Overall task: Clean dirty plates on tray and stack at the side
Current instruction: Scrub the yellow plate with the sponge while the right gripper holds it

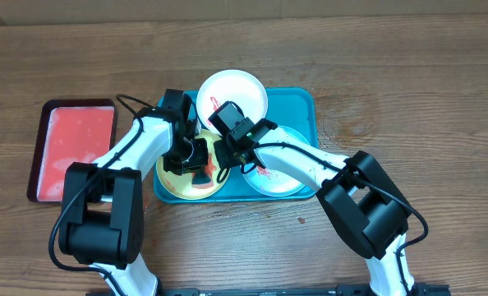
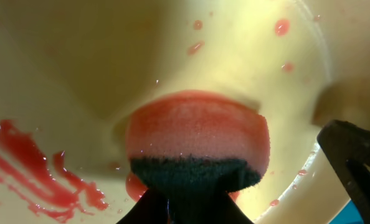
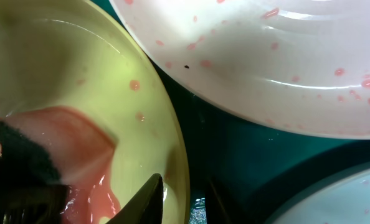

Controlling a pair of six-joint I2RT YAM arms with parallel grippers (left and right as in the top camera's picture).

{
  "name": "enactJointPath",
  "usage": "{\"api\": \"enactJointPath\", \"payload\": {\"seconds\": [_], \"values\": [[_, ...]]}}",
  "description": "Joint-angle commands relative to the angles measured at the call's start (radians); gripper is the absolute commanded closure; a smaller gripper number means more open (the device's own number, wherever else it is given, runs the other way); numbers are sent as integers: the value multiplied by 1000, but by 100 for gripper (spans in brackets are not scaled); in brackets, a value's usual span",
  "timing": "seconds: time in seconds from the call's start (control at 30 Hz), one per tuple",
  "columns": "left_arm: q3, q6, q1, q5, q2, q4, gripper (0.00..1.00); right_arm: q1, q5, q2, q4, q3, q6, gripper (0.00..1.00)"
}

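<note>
My left gripper (image 2: 179,205) clamped the sponge (image 2: 194,134) onto the sauce-smeared yellow-green plate (image 2: 79,74) in the tray (image 1: 301,103). My right gripper (image 1: 224,159) sat at that plate's rim. I couldn't tell its grip.

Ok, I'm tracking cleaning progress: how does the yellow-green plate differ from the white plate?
The round yellow-green plastic plate carries thick red smears with a red sponge pressed on it; the round white plastic plate shows red streaks and small red specks but no sponge. The yellow-green one sits at the teal plastic tray's near left, the white one at its far edge. Both are dirty.
</note>
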Motion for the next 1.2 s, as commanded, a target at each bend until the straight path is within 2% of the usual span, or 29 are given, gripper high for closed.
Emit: {"api": "enactJointPath", "payload": {"seconds": [0.0,0.03,0.27,0.33,0.6,0.7,0.83,0.9,1.07,1.17], "values": [[-44,-33,-2,-114,14,1,92,-4,17,11,2,19,2,76],[-43,-33,0,-139,14,0,96,-4,17,11,2,19,2,76],[-22,-34,15,-501,14,-29,96,-4,32,11,-5,19,2,76],[-8,-33,15,-562,14,-41,96,-4,36,11,-8,19,2,76],[73,-34,15,-607,13,-48,96,-4,39,11,-9,19,2,76],[99,-72,15,-524,13,-41,96,-4,39,11,-9,19,2,76],[85,-70,15,-214,15,29,96,-4,39,11,-7,19,2,76],[64,-70,11,-105,15,76,96,-4,39,11,-4,19,2,76],[44,-71,8,30,27,113,96,-4,39,11,-5,19,2,76],[44,-55,8,20,31,109,96,-4,39,11,-5,19,1,79]]}}
